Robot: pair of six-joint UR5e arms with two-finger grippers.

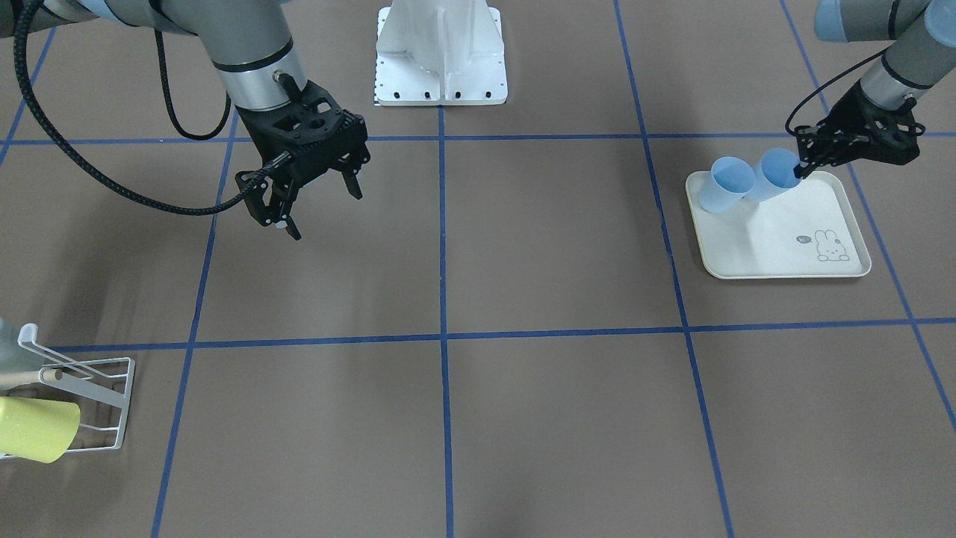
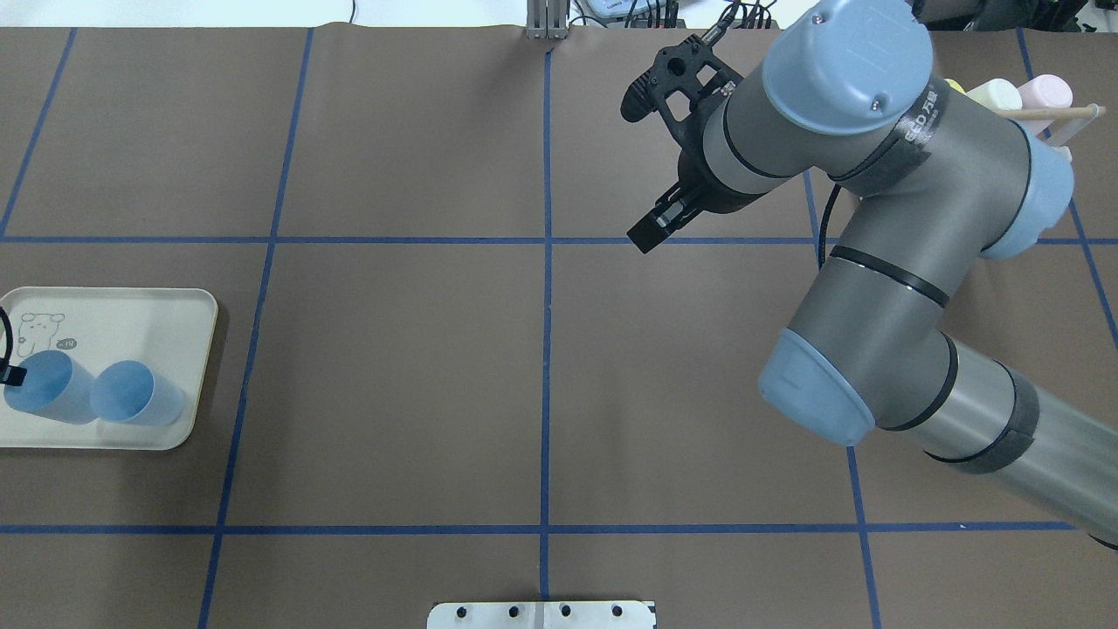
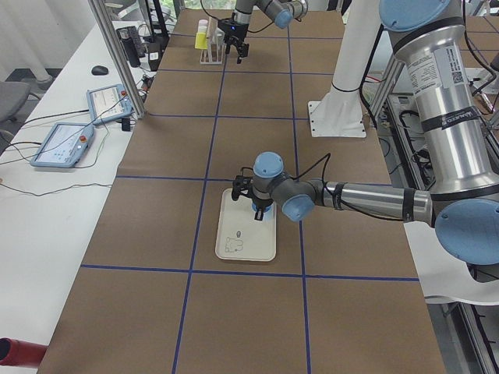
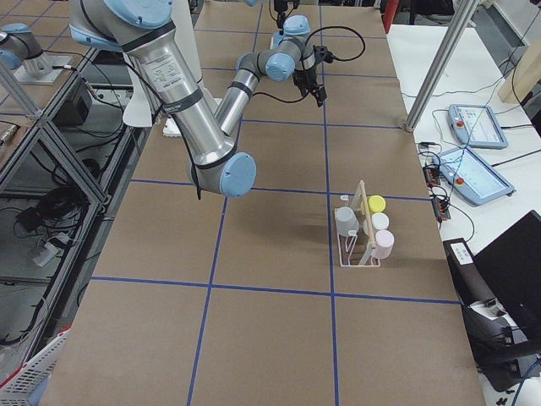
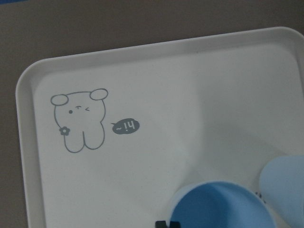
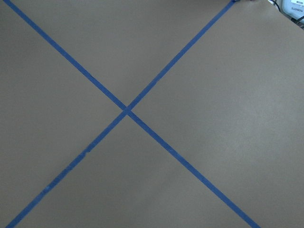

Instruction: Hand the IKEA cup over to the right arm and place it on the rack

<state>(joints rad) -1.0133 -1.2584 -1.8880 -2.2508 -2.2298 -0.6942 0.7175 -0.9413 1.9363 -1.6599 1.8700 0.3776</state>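
**Grasp at the tray; handover not started**

Left end effector (image 1: 801,169) sat at the rim of the pale blue plastic cup (image 1: 769,185). One fingertip was inside the mouth and the jaws were drawn narrow. I couldn't tell whether it had actually clamped the wall.

The cup stood on the cream rabbit-print rectangular tray (image 1: 784,261), just beside a second pale blue cup (image 1: 718,193). The left arm (image 3: 366,199) reached out low and near-level, wrist tipped down onto the tray.

Right end effector (image 1: 325,213) hung wide open and empty above the brown taped surface (image 1: 523,261), well apart from the tray. The right arm (image 2: 873,262) was folded at the elbow.

The small white wire rack with its wooden dowel (image 1: 89,403) was at the opposite end, already carrying a yellow cup (image 1: 37,430).

My read: this was the pick-up step. Next it needs a confirmed pinch and a straight lift clear of the neighbouring cup. Then carry the cup to mid-surface and present its body so the right side can grip it.
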